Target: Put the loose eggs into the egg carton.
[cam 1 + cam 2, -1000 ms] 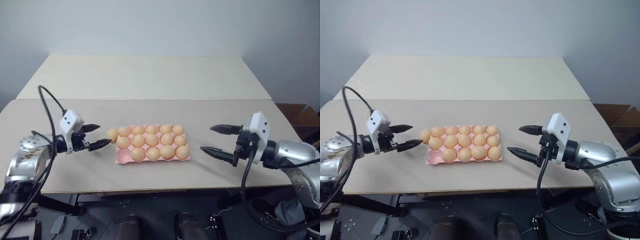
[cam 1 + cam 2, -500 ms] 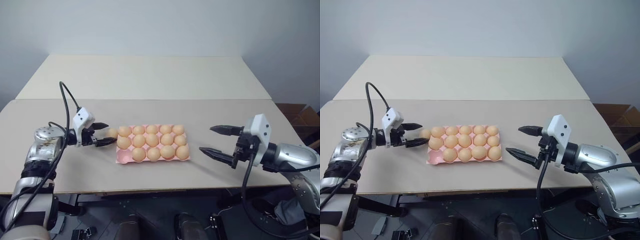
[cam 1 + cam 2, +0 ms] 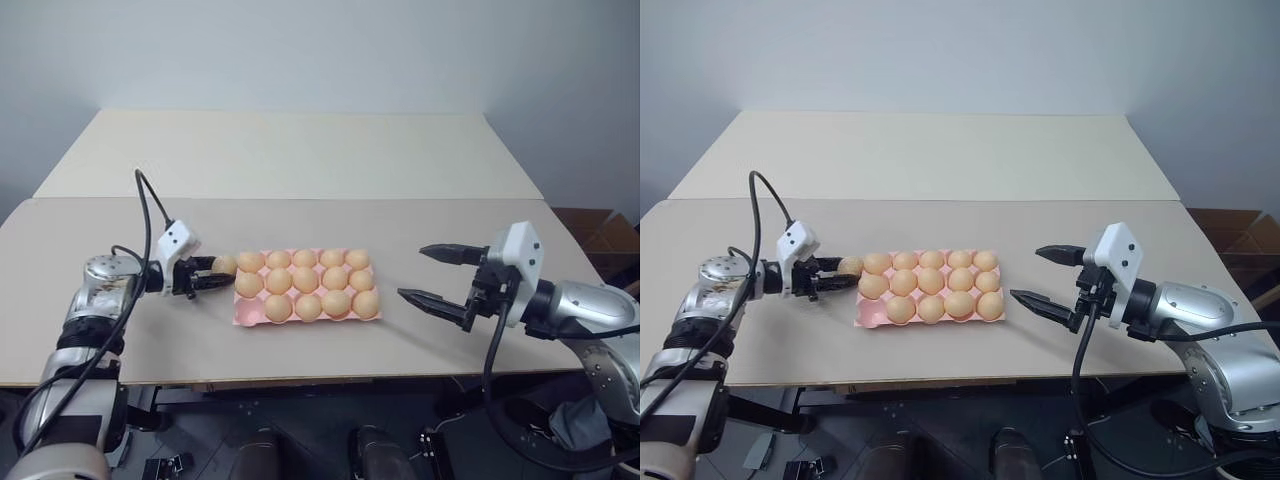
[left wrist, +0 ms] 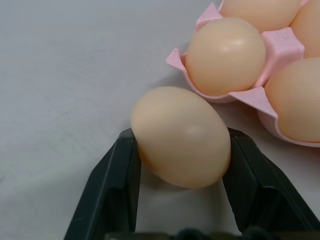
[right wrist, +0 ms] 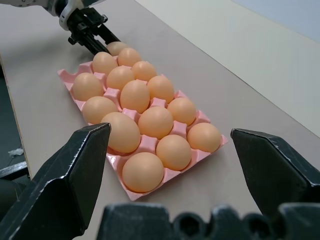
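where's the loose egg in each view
Left eye: loose egg at the left gripper, left of the egg carton.
Right eye: same place.
Left wrist: centre, between the jaws.
Right wrist: past the carton's far end.
Shared landmark: the carton corner beside it.

The right pincer stands wide open, its two black fingers rising at lower left and lower right. Between them the pink egg carton lies on the beige surface. At upper left, the left pincer closes on a loose egg just beside the carton's far corner.
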